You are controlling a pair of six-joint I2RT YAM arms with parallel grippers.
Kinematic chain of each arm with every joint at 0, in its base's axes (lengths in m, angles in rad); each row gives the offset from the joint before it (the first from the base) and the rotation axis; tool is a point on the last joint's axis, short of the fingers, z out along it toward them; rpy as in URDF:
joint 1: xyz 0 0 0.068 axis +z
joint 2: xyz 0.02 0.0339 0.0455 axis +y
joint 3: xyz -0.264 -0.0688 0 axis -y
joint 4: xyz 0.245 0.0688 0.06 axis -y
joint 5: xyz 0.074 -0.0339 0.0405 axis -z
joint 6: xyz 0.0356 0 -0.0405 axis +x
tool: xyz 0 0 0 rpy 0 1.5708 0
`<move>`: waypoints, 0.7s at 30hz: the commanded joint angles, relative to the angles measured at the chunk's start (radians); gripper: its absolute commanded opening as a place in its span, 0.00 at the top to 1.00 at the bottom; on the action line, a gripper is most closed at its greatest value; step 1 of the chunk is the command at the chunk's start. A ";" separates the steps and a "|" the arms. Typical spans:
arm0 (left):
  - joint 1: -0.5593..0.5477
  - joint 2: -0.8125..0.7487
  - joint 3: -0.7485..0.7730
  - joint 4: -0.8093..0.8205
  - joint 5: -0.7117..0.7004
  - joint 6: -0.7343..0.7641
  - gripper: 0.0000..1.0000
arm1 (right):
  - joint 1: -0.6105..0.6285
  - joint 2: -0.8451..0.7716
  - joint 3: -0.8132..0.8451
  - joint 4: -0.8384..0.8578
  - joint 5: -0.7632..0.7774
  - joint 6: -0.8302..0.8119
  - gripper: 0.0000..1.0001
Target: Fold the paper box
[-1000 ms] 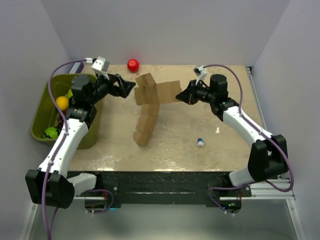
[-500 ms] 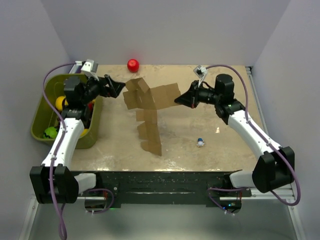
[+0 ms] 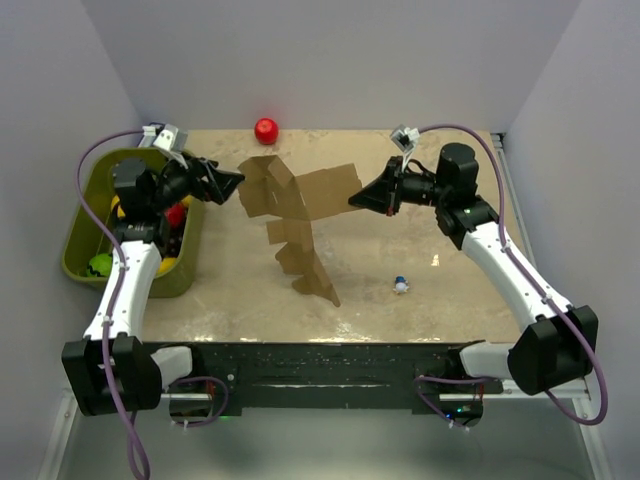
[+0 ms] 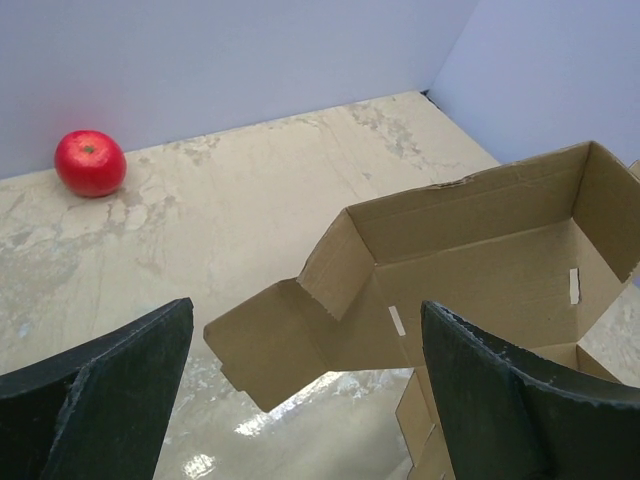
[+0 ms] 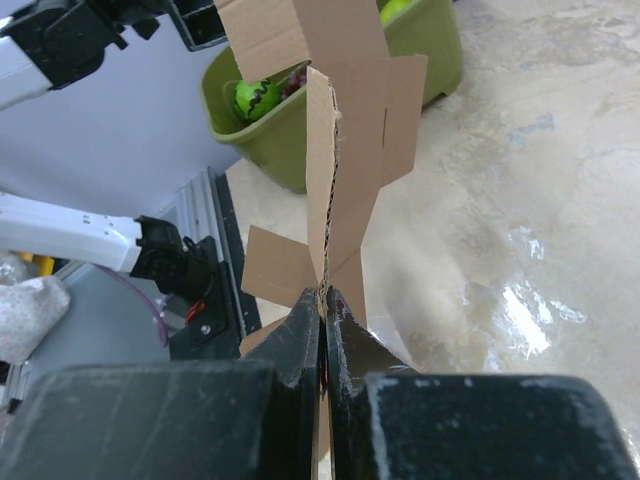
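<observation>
Nearest my bases, a tiny blue-and-white thing [image 3: 401,285] sits alone on the bench [image 3: 220,290], right of centre. Just left of it, the lowest flap of the paper box [image 3: 305,205] points down at the surface; touching or not, I can't tell. Up from there, the box is an unfolded brown sheet hanging in the air over the middle of the bench, creased flaps zigzagging down, its wide upper panel stretched between my two arms. My right gripper [image 5: 322,300] has it: fingers pinched tight on the sheet's right edge, the cardboard running edge-on away from my wrist camera. My left gripper [image 3: 232,184] faces it from the other side, fingers spread wide, holding nothing, tips just beside the box's left flap. From the left wrist camera, that flap and an open trough of folded walls sit ahead of the gap between the fingers, with no contact that I can see. Over at the left edge of the bench, beneath my left arm, stands the green bin [image 3: 80,235] with a green fruit [image 3: 100,265] and other bright pieces inside. Farthest out, a red round fruit [image 3: 266,130] rests by the back wall, well apart from the box.
</observation>
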 commanded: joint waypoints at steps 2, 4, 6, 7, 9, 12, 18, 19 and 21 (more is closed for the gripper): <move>0.007 0.028 -0.017 0.074 0.075 -0.025 0.00 | -0.005 -0.030 0.046 0.047 -0.087 0.049 1.00; 0.007 0.042 -0.035 0.132 0.107 -0.058 0.00 | -0.003 -0.030 0.040 0.064 -0.095 0.068 1.00; 0.009 0.058 -0.045 0.170 0.130 -0.105 0.00 | -0.003 -0.028 0.038 0.067 -0.104 0.068 1.00; 0.007 0.065 -0.051 0.193 0.144 -0.117 0.00 | -0.003 -0.027 0.038 0.067 -0.107 0.068 1.00; 0.009 0.080 -0.052 0.193 0.146 -0.127 0.00 | -0.005 -0.027 0.036 0.070 -0.118 0.068 1.00; 0.007 0.092 -0.058 0.219 0.158 -0.156 0.01 | -0.003 -0.028 0.035 0.070 -0.121 0.066 1.00; -0.006 0.111 -0.095 0.333 0.195 -0.240 0.15 | -0.003 -0.021 0.032 0.069 -0.121 0.062 1.00; -0.014 0.111 -0.094 0.335 0.196 -0.243 0.16 | -0.003 -0.021 0.030 0.069 -0.120 0.062 1.00; -0.025 0.115 -0.094 0.336 0.198 -0.245 0.21 | -0.003 -0.022 0.026 0.067 -0.116 0.055 1.00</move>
